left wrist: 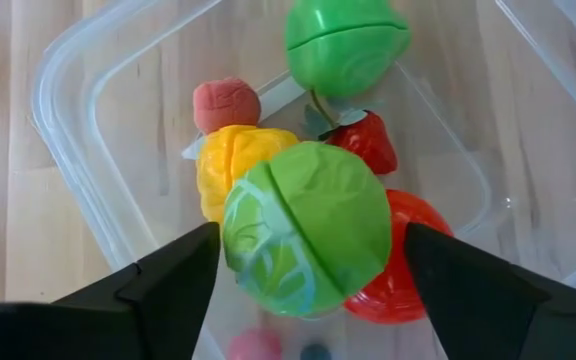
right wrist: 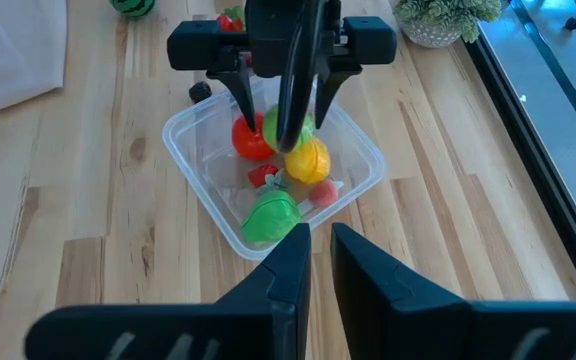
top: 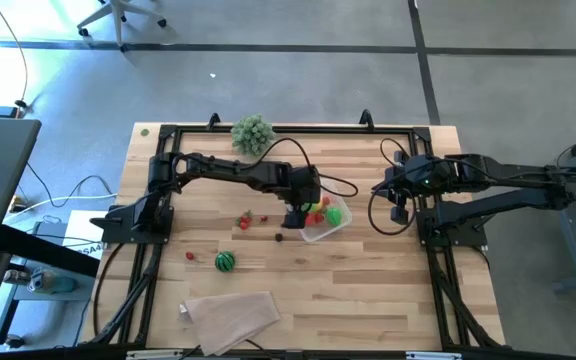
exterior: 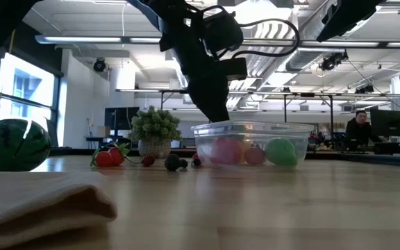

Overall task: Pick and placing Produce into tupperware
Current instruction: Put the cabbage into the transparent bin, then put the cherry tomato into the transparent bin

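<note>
The left gripper [top: 300,214] hangs over the clear rounded-corner plastic tupperware [top: 340,226], which sits on the wooden bench [top: 368,290] toward the right of its middle. Its fingers [left wrist: 158,290] stand spread on either side of a round light-green toy fruit with a slice line [left wrist: 306,242]; gaps show on both flanks of the fruit, so I judge it released or about to drop, not pinched. The spread makes sense as a let-go directly above the pile already in the box: a second green fruit [left wrist: 346,40], a yellow piece [left wrist: 230,168], a small pink-red ball [left wrist: 226,104], a strawberry-like red piece [left wrist: 370,142] and a larger red one [left wrist: 410,268].

The right gripper [right wrist: 318,262] waits near the right edge of the bench, fingers pressed together with nothing between them, pointing toward the container.

Only the left wrist view shows the gaps beside the green fruit. The high view shows what remains out on the bench: a dark green striped watermelon ball [top: 225,262] and a tiny red piece [top: 190,255] toward the front left, more small red and dark pieces [top: 247,220] left of the container, a folded beige cloth [top: 230,314] at the front edge, and a bushy grey-green plant [top: 253,132] at the far edge. The low view shows the container resting flat, its contents low inside the walls
</note>
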